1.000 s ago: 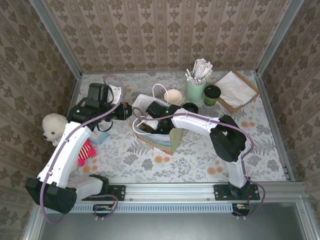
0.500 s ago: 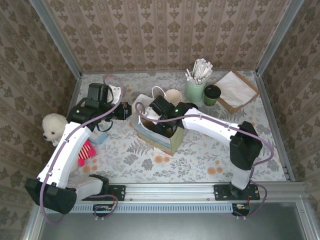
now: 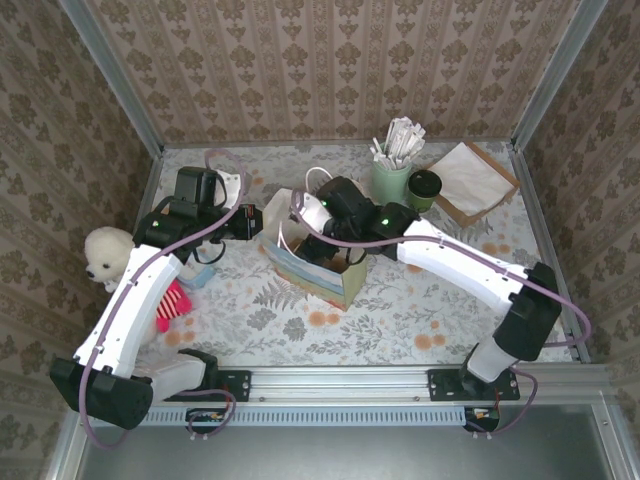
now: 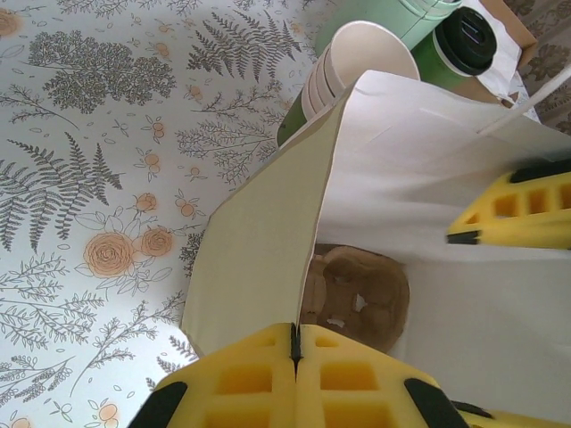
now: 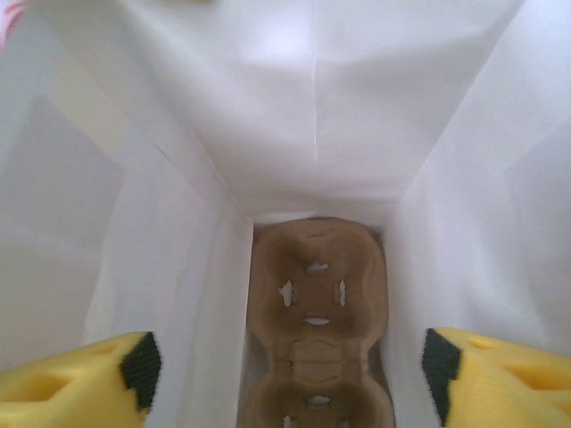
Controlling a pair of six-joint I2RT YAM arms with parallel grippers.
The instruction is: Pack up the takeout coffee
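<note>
The takeout coffee [image 3: 423, 188], a dark-green cup with a black lid [image 4: 464, 40], stands at the back right beside the pale-green stick holder [image 3: 390, 180]. A white paper bag [image 3: 315, 275] stands open mid-table, and a brown cardboard cup carrier [image 5: 317, 303] lies on its bottom. My left gripper [image 3: 258, 222] is shut on the bag's left rim [image 4: 259, 241], holding it open. My right gripper [image 5: 290, 366] hangs open over the bag's mouth [image 3: 318, 222], empty and looking straight down at the carrier. One of its yellow fingers [image 4: 517, 209] shows in the left wrist view.
A stack of lidless green cups [image 4: 357, 62] stands just behind the bag. At the back right lies a brown tray with a white napkin [image 3: 465, 180]. A white plush toy [image 3: 105, 255] and a pink item [image 3: 175, 300] lie at the left, beside the left arm.
The right arm has stretched out, its elbow swinging right, and its gripper has risen from deep in the bag to its mouth. The left gripper has kept its hold on the rim.
</note>
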